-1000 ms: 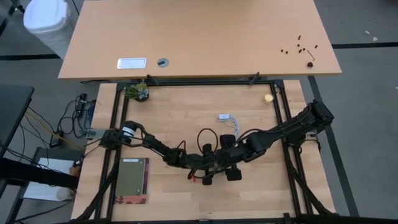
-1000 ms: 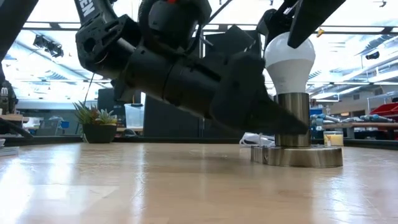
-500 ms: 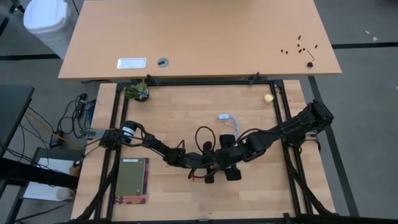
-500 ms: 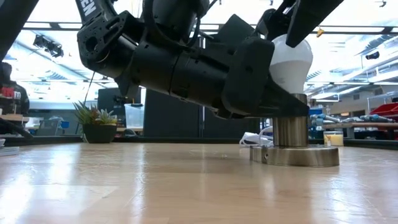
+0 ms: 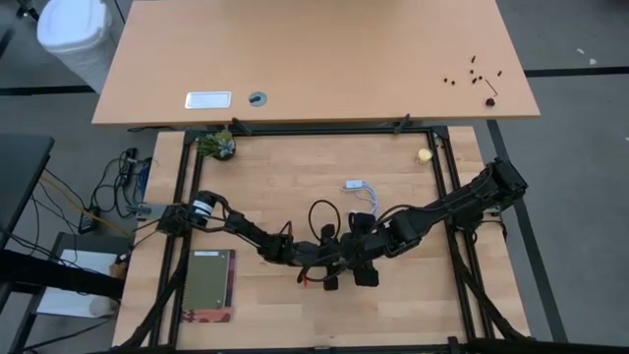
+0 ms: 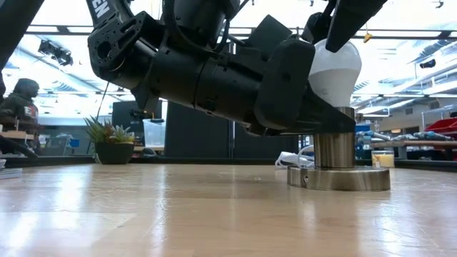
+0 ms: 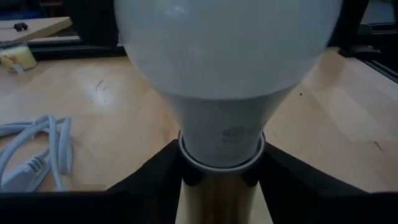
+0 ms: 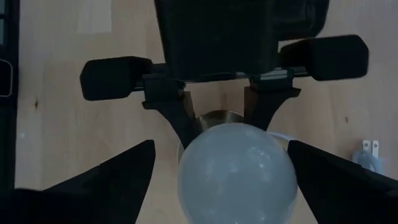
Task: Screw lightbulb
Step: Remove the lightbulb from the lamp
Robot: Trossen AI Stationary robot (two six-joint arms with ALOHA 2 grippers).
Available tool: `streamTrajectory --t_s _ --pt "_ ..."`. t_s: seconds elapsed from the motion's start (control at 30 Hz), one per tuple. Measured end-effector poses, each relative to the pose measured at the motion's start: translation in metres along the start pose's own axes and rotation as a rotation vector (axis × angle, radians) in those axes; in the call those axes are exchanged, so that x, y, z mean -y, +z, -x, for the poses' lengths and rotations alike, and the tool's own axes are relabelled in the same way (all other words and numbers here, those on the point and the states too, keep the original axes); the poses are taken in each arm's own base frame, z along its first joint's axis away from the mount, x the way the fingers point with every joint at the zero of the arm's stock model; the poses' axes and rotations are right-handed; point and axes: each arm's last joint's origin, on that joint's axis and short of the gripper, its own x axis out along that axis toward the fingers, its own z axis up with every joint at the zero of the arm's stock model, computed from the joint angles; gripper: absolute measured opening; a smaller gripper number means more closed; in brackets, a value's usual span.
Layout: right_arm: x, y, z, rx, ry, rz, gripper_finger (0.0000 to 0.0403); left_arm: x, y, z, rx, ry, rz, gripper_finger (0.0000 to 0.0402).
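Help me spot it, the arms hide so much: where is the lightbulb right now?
In the low view the lightbulb stands upright in the metal socket at the right, near the table's middle, with the left claw straddling the socket just below the bulb.

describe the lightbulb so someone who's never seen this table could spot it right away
On the light wooden table, find where the two dark arms meet near the front middle. There a brass-coloured cylindrical socket on a round disc base stands upright, and the white frosted lightbulb sits in its top. It is the only rounded white globe; the coiled white cord beside it lies flat.
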Motion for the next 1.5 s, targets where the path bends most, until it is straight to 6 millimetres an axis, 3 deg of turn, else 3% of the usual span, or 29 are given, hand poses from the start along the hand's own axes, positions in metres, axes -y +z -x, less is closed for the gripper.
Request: streamTrajectory --t_s 0.3,0.87,1.23,1.5 --pt "-0.008 -0.002 -0.029 -0.096 -0.035 0.074 0.0374 0.0 0.0 0.0 -0.003 -0.002 0.038 0.0187" --pt "-0.013 0.009 -0.033 -0.105 -0.057 0.11 0.0369 0.0 0.0 0.0 -0.004 0.002 0.044 0.0187" --pt "-0.011 0.006 -0.037 -0.143 -0.079 0.107 0.0292 0.0 0.0 0.0 -0.004 -0.003 0.043 0.0187" --pt "-0.011 0.004 -0.037 -0.166 -0.061 0.276 0.0256 0.0 0.0 0.0 -0.005 -0.024 0.038 0.0187"
